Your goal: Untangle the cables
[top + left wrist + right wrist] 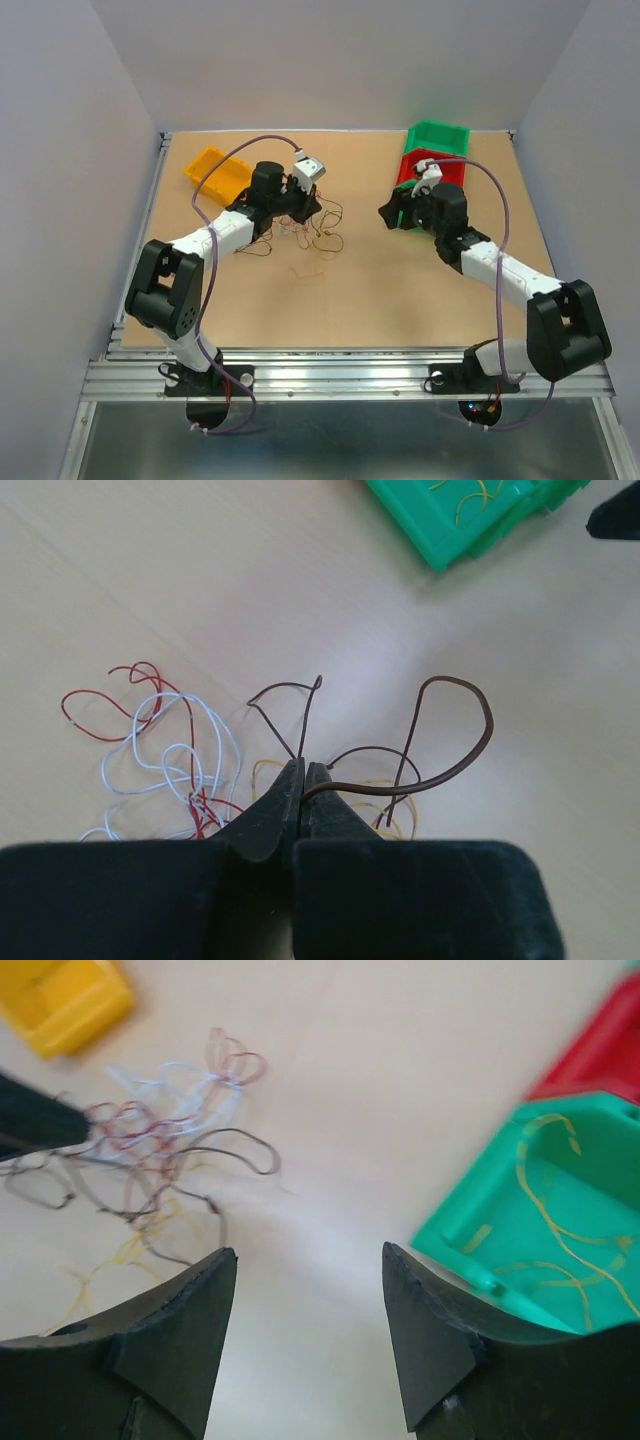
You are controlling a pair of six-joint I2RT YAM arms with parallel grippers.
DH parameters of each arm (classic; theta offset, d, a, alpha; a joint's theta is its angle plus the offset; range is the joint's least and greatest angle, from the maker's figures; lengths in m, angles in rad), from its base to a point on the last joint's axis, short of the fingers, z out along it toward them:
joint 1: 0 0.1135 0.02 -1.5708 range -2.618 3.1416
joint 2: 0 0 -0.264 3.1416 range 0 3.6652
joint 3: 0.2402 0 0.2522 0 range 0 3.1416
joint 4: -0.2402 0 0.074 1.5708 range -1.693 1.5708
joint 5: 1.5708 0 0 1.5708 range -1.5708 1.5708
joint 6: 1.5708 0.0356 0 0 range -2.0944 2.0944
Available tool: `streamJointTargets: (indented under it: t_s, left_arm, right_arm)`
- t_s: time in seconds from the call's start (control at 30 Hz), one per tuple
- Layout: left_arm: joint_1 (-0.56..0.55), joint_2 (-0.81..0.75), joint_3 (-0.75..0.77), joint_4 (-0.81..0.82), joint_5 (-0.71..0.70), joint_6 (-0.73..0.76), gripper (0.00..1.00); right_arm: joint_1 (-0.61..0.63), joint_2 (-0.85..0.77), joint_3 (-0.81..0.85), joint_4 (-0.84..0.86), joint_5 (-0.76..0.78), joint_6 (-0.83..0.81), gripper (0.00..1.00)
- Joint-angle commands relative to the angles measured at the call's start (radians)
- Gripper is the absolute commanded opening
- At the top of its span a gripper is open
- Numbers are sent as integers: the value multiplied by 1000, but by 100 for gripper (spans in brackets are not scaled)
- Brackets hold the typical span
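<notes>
Yellow bin [213, 170] at far left of tan table [380, 300]. Right side, back to front: green bin [440, 135], red bin [452, 172], 2nd green bin [470, 1230], all adjacent.

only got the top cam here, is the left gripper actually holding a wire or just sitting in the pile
Observer: It is holding one. In the left wrist view the left gripper is shut on a dark brown cable, pinched right at the fingertips, and the loop of it curls out to one side.
Operator: ok and the right one, anything in it
Observer: No. The right wrist view shows the right gripper open, with only bare table between its jaws.
</notes>
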Motion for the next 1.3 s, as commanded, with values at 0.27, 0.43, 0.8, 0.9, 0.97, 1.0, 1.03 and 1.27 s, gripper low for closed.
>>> streamJointTargets:
  t_s: [0.27,0.43,0.8,0.9,0.97,1.0,1.03,1.27]
  left_arm:
    - [-8,-47,30,-28,126,31,0]
    - [-23,-39,34,-43,132,45,0]
    - [-43,-47,31,-58,169,80,0]
    - [-40,-44,39,-63,169,69,7]
    - [-19,-44,37,-57,184,63,22]
    - [-6,-53,33,-36,195,47,35]
    - [6,-60,24,-19,209,36,42]
    - [58,-203,-117,136,304,3,67]
  right_arm:
    - [189,-10,-89,448,-229,-224,65]
    - [229,33,-57,465,-188,-256,65]
    - [281,135,18,474,-122,-290,15]
    - [281,115,6,497,-139,-267,1]
    - [281,75,-11,508,-146,-244,0]
    - [281,43,-20,517,-149,-232,1]
    - [281,20,-25,520,-143,-219,0]
    - [283,-170,-55,536,-106,-101,1]
